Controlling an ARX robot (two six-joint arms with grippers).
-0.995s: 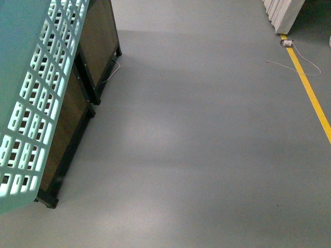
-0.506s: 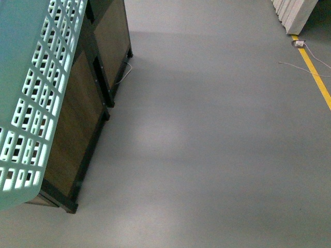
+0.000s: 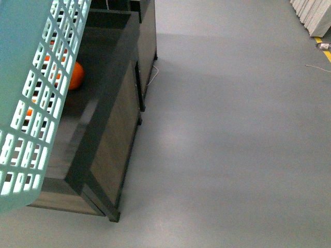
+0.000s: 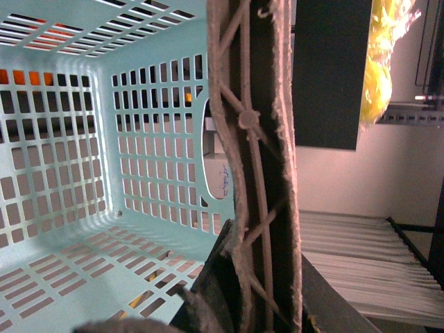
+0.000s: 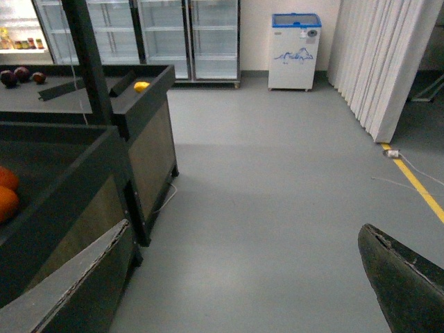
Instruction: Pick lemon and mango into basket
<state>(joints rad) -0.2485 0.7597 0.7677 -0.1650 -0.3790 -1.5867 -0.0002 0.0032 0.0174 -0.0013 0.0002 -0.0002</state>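
The basket [image 3: 26,103] was held up at the left of the front view, tilted, with its slotted wall in front of a dark bin [image 3: 111,129]. The left gripper [image 4: 260,302] was clamped on the brown handle [image 4: 253,139], and a dark finger was seen on either side of it. In the left wrist view, only bare slotted floor and walls were shown inside the basket, and patches of orange were glimpsed through the slots. An orange fruit [image 3: 76,76] lay in the near bin, partly hidden behind the basket wall. In the right wrist view a farther bin [image 5: 149,125] was shown with a small yellow fruit [image 5: 141,87] lying near its corner, and dark red fruits [image 5: 21,75] were seen beyond it. These were too small for it to be told whether they were the lemon and the mango. The right gripper [image 5: 236,291] was held over the grey floor [image 5: 277,208] with its fingers wide apart and nothing between them. Glass-door fridges [image 5: 187,35] and a chest freezer [image 5: 295,52] were seen along the back wall
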